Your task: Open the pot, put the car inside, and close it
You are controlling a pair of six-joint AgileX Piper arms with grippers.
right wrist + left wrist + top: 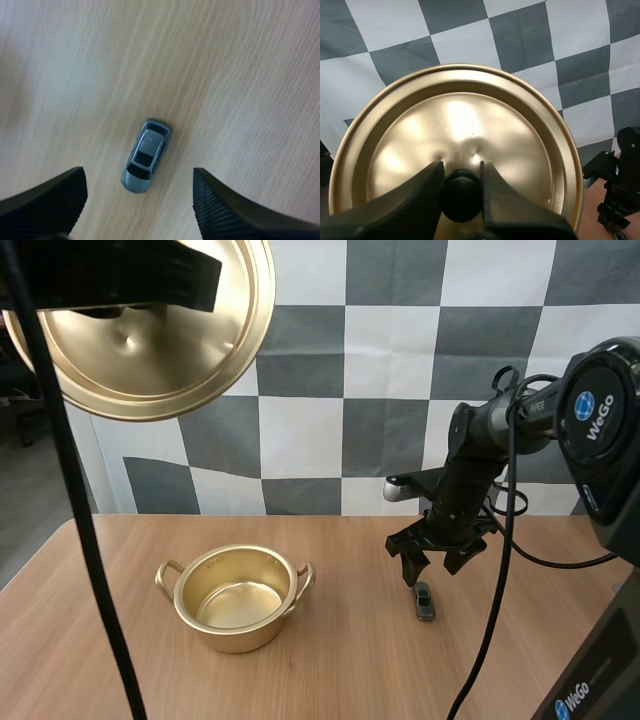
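Over the car (146, 156), right gripper (432, 572) wide apart; left gripper (461, 172) tight on the lid knob (461, 194).

The pot (236, 636) and lid (455, 125) are glossy golden metal, the table (340, 670) matt wood, the car (146, 155) smooth.

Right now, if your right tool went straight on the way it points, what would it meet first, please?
Most likely the car on the table: the right tool points down at it, fingers open to either side. Its height above is hard to judge.
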